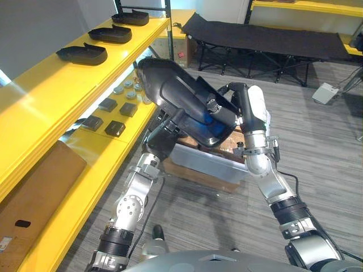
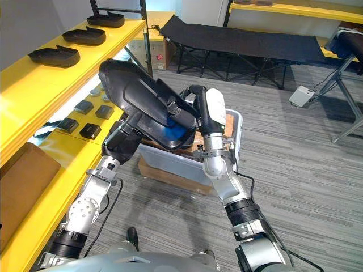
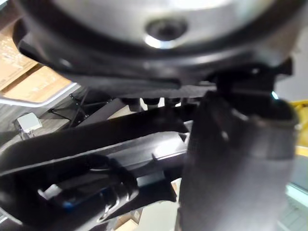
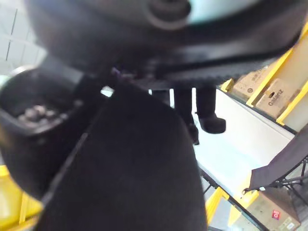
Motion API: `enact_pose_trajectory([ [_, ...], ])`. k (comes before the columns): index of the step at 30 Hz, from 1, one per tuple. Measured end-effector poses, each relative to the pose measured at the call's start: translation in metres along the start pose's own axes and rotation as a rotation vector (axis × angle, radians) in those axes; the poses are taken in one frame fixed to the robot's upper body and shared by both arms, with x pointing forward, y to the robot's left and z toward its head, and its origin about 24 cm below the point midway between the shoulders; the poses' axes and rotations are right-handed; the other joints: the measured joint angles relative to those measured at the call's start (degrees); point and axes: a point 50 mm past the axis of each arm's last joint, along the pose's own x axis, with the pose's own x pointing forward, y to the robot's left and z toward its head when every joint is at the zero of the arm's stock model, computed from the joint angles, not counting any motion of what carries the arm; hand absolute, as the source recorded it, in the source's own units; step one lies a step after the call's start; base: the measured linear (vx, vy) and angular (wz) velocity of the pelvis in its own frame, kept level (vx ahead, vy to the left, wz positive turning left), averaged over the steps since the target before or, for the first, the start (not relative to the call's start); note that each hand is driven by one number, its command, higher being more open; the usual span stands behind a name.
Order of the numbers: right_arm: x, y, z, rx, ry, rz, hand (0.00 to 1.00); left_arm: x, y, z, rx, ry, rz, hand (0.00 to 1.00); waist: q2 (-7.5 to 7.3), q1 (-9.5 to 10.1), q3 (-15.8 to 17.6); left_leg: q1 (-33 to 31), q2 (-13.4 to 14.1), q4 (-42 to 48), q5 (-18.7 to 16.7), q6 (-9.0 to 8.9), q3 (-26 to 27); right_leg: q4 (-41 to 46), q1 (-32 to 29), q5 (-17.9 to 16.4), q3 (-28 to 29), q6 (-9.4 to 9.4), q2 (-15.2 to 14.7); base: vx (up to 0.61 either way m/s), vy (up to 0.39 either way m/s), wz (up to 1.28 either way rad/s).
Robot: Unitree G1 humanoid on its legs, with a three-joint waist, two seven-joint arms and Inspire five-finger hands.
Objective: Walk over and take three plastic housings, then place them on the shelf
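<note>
A large black plastic housing (image 1: 170, 85) hangs tilted in the air between my two hands, beside the yellow shelf (image 1: 68, 79). My left hand (image 1: 167, 136) is open below it, at its lower edge. My right hand (image 1: 235, 99) clasps its right end, fingers curled over the rim. In the left wrist view the housing's ribbed inside (image 3: 106, 144) runs just past the hand. Three more black housings (image 1: 82, 54) (image 1: 110, 34) (image 1: 130, 18) lie in a row on the shelf's top board.
A grey bin (image 1: 210, 161) sits on a cardboard box (image 1: 190, 175) under the held housing. Small black parts (image 1: 108, 116) and round caps lie on the lower shelf board, with a brown cardboard sheet (image 1: 34, 187) nearer. A black cot (image 1: 261, 37) stands behind.
</note>
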Motion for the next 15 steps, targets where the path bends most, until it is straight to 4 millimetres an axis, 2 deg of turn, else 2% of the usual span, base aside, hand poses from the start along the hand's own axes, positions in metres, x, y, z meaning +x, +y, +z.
enact_pose_trajectory([
  [3,-0.003,0.007,-0.002,0.010,0.007,0.027,0.00,0.000,-0.001,-0.001,-0.006,-0.004,0.003,1.00,-0.52,-0.09,-0.88,-0.41,-0.13,0.03,0.11,0.09,-0.84,-0.01,0.32,0.08,-0.58,-0.05,0.02,0.04,-0.007,0.11],
  [4,-0.005,0.012,-0.002,0.018,0.011,0.043,0.00,0.001,-0.001,-0.001,-0.010,-0.008,0.013,0.00,-0.56,-0.08,-1.11,-0.41,-0.16,0.02,0.11,0.09,-0.93,-0.03,0.38,0.08,-0.61,-0.06,0.01,-0.01,0.001,0.04],
  [8,-0.009,0.027,0.006,0.074,0.001,0.106,0.00,0.001,0.001,-0.002,-0.017,-0.024,0.071,0.00,-0.65,-0.26,-1.60,-0.36,-0.15,-0.01,0.14,0.14,-1.04,-0.08,0.22,0.01,-0.75,-0.10,0.01,-0.03,0.004,0.00],
  [15,-0.019,0.042,0.013,0.187,0.025,0.132,0.00,0.001,0.003,-0.002,-0.011,-0.069,0.155,0.00,-1.05,-0.41,-1.88,-0.50,-0.10,-0.02,-0.12,-0.17,-1.12,-0.12,0.10,-0.29,-0.90,-0.51,0.02,-0.04,0.007,0.01],
])
